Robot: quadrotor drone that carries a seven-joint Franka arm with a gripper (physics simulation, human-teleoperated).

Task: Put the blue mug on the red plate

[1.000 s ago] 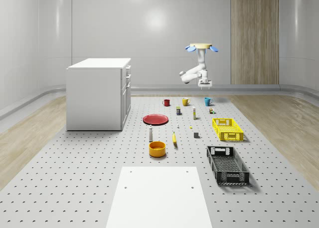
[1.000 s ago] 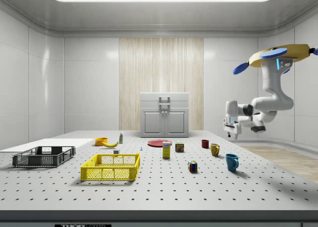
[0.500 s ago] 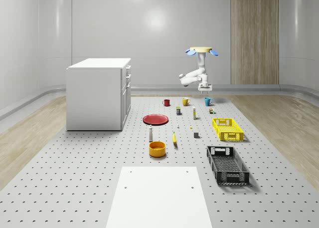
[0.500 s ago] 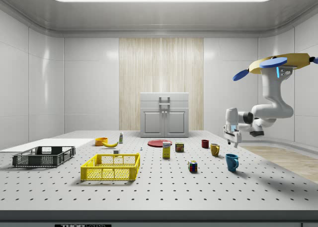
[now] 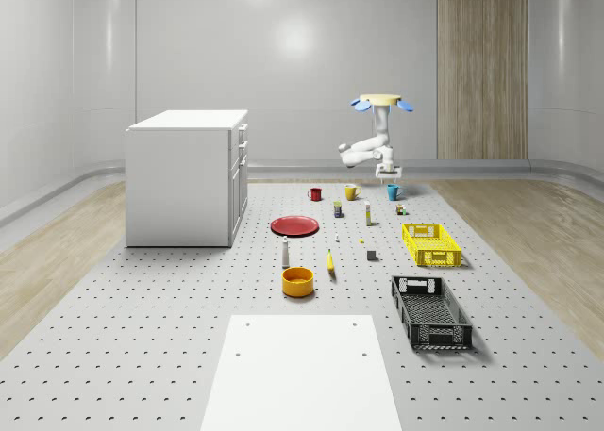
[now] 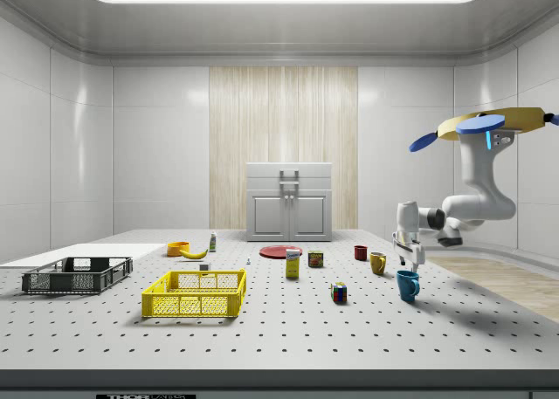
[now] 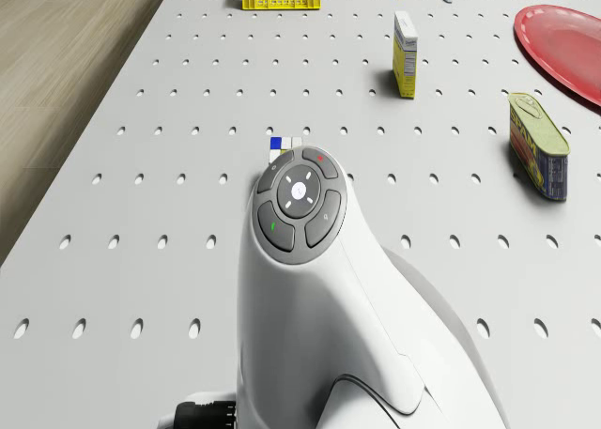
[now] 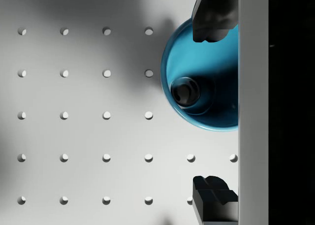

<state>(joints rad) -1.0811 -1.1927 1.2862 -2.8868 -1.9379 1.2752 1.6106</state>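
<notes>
The blue mug [image 5: 393,191] stands upright at the far end of the perforated table [image 5: 189,337], seen from the side as blue mug [image 6: 407,285]. The drone [image 6: 489,121] hovers over that end, its arm bent down. My gripper [image 6: 408,261] hangs open just above the mug, pointing down. In the wrist view the gripper [image 8: 211,107] looks into the mug [image 8: 197,62]: one finger [image 8: 211,18] is over the opening, the other over bare table beyond the rim. The red plate [image 5: 295,225] lies flat nearer the cabinet, well apart from the mug.
A white cabinet [image 5: 187,176] stands at the whole-scene view's left. A red mug [image 5: 315,194] and a yellow mug [image 5: 350,192] stand beside the blue one. Nearby are a Rubik's cube [image 7: 282,145], a tin [image 7: 538,145], a small box [image 7: 405,53], a yellow crate [image 5: 430,243] and a black crate [image 5: 430,311].
The drone has come down and the arm has lowered the gripper from well above the table to just over the blue mug. The mug and plate have not moved.
</notes>
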